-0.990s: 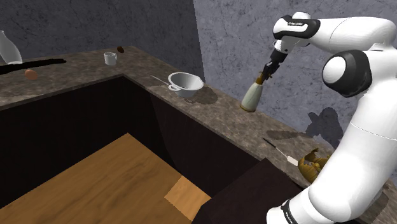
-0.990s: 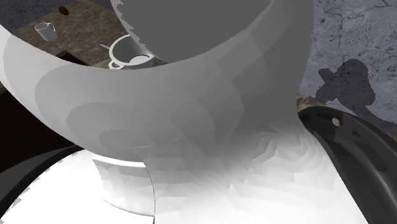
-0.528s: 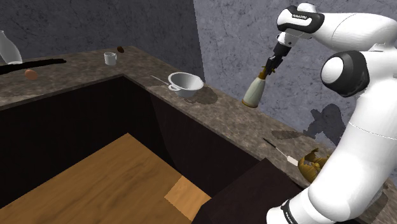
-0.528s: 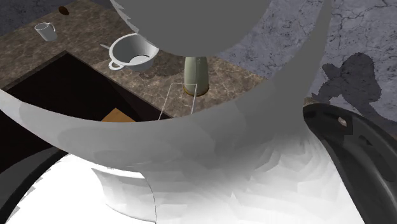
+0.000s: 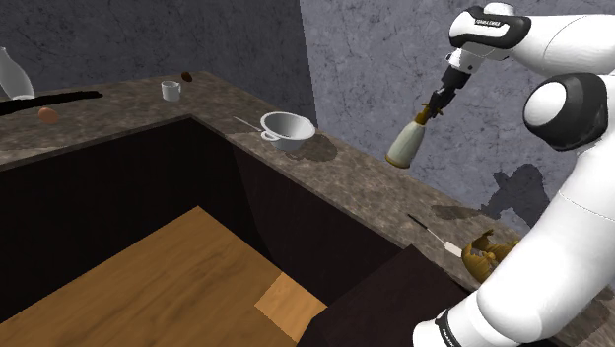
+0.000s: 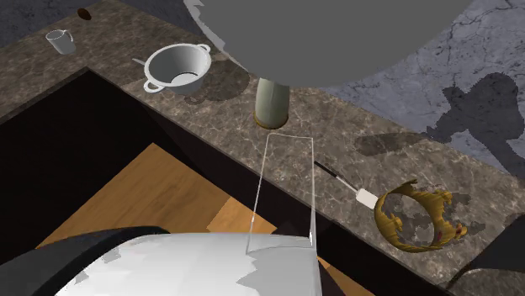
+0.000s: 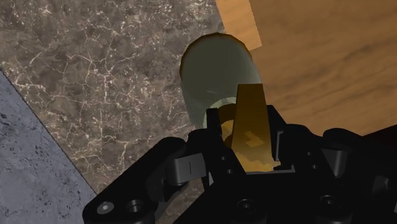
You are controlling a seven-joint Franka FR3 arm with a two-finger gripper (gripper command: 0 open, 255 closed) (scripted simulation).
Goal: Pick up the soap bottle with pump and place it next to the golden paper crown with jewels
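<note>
We see the gripper pinching the soap bottle by its golden pump, one finger on each side. The bottle hangs tilted above the stone counter, between a white bowl and the golden crown (which lies well apart, near a thin utensil).

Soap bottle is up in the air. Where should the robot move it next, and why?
Probably carry it sideways along the counter toward the golden crown. The gripper is shut on the pump of the soap bottle, the bottle hangs tilted above the stone, and the crown lies farther along, nearer the stand.
</note>
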